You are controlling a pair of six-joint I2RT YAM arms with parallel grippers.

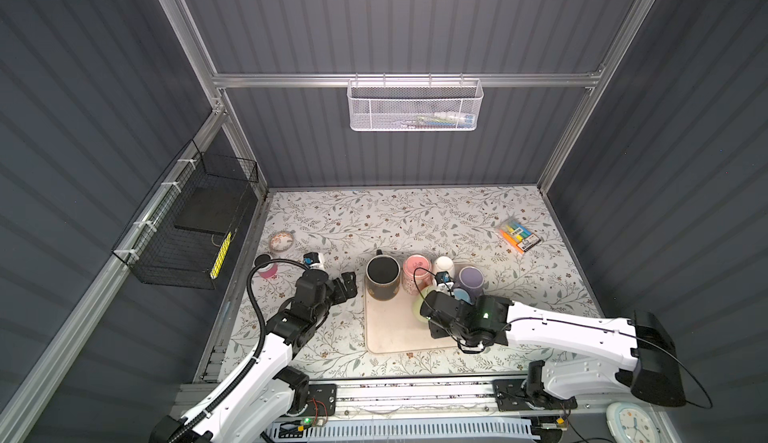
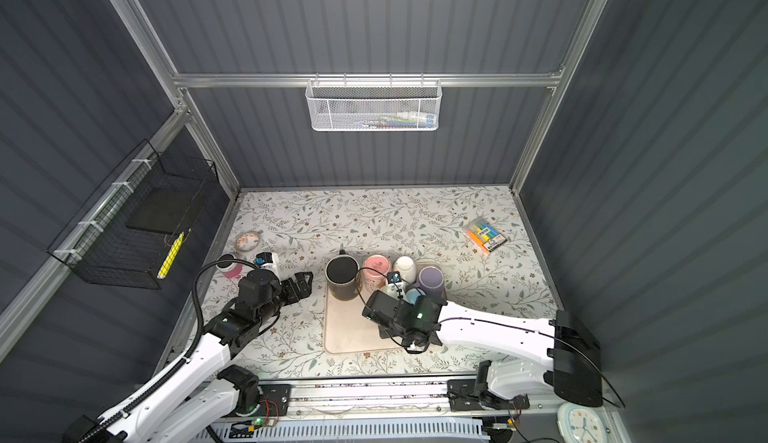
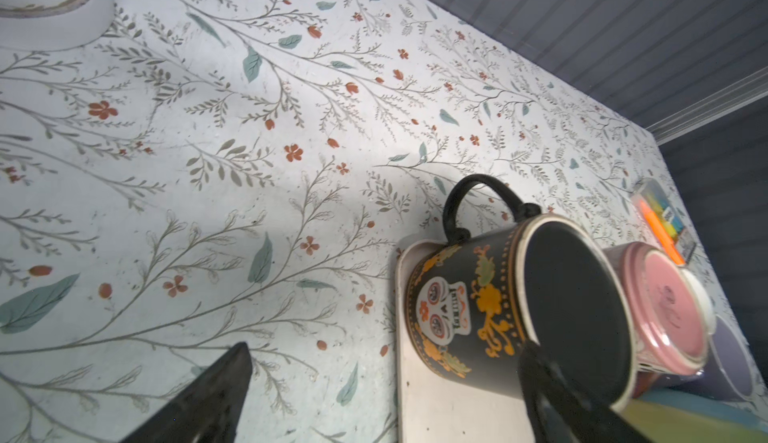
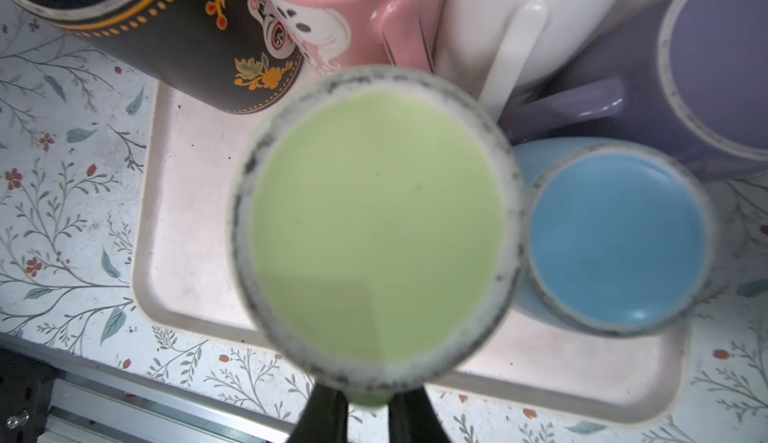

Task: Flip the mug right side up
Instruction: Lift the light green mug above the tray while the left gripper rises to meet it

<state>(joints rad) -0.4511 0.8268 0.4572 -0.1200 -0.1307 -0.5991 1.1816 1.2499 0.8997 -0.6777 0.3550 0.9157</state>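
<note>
1. Pinching the green mug (image 4: pixel 374 229) by its handle, the right gripper (image 4: pixel 368 407) has its jaws pressed onto that handle, as the right wrist view shows.
2. The mug's base, with its unglazed ring, is turned up toward that camera, and its mouth is hidden.
3. In a top view the mug (image 1: pixel 419 304) peeks out just beyond the gripper in the lower middle of the frame, over the tray (image 1: pixel 386 328). I cannot tell whether it touches the tray.
4. A blue mug (image 4: pixel 615 237) sits just beside it on the tray, base up.
5. A black mug (image 1: pixel 382 272), a pink mug (image 1: pixel 417 268), a white mug (image 1: pixel 444 264) and a purple mug (image 1: pixel 471 277) stand in a row along the tray's upper edge.
6. The left gripper (image 1: pixel 349 283) hangs left of the tray, near the black mug but apart from it. Its jaws are spread wide and hold nothing.
</note>
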